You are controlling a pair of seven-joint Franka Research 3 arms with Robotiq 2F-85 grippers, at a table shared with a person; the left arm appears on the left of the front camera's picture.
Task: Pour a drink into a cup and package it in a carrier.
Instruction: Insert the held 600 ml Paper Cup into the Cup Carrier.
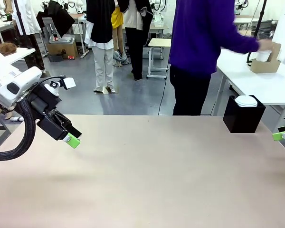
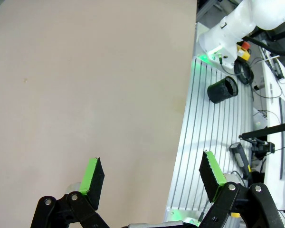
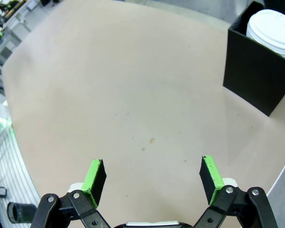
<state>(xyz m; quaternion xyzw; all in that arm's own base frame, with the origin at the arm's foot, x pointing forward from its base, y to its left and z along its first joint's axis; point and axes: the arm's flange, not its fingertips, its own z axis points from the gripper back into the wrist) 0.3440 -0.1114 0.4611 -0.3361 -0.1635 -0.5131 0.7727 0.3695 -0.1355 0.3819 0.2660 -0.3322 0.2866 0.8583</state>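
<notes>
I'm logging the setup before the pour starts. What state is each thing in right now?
left gripper: open, empty, held above the table.
right gripper: open, empty, held above the table.
black box: upright at the far right of the table, white lids stacked in it.
carrier: on the white side table behind, the person's hand at it, a white cup in it.

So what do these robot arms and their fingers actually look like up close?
The left arm is glossy white, with a thick ribbed black cable hose looping beneath it. The left gripper and the right gripper are both black, built from bolted linkages, and each has two fingers tipped with bright green pads with ridged black inner faces.
</notes>
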